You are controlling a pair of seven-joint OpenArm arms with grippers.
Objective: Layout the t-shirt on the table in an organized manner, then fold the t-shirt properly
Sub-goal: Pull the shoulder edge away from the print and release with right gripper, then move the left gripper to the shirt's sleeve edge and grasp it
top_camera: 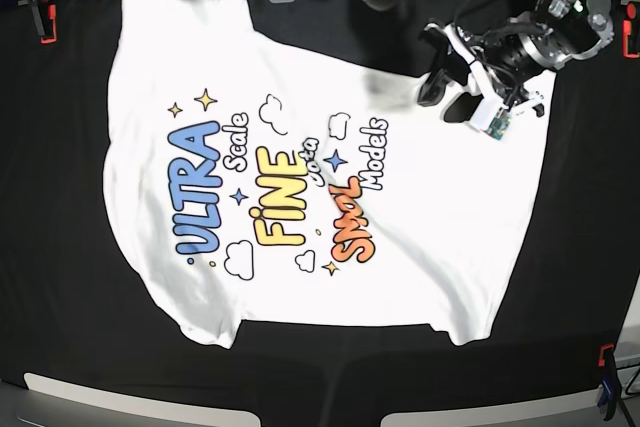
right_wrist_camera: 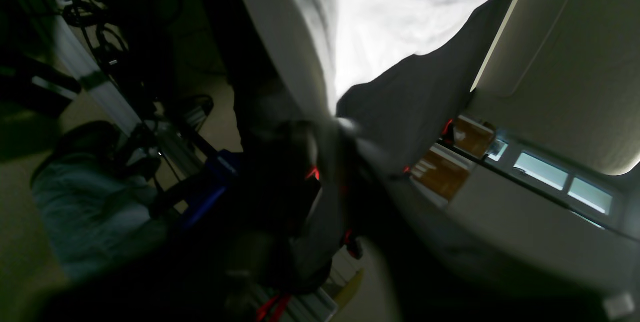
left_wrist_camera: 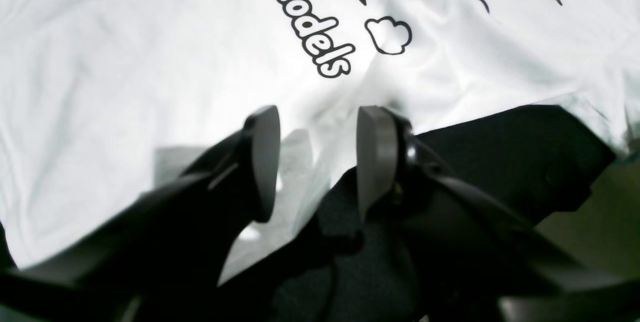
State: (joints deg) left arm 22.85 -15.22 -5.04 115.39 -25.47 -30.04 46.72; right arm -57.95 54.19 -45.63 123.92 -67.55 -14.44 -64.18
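**Printed tee lies face-up on black table, left gripper hovering at its edge**

Where the left wrist view looks down past its own fingers, the left gripper (left_wrist_camera: pixel 315 162) has its jaws spread, with a clear gap between the two grey pads (left_wrist_camera: pixel 264 162). Nothing is pinched between them; white cloth and black table covering both show through the gap. Just beyond the fingertips the t-shirt (left_wrist_camera: pixel 150 87) lies with its edge crossing the frame, the word "Models" and a blue star readable on it.

From the right wrist view, the right gripper (right_wrist_camera: pixel 320 162) is dark and blurred; a bunched point of white fabric sits right at it, but I cannot tell whether the jaws grip it or stand apart.

Seen from the base camera, the t-shirt (top_camera: pixel 420 207) is spread print-up across the middle of the table (top_camera: pixel 60 297), lightly wrinkled. The left gripper (top_camera: pixel 450 87) sits over its upper right edge. Red clamps (top_camera: pixel 44 25) mark the table's far corners.
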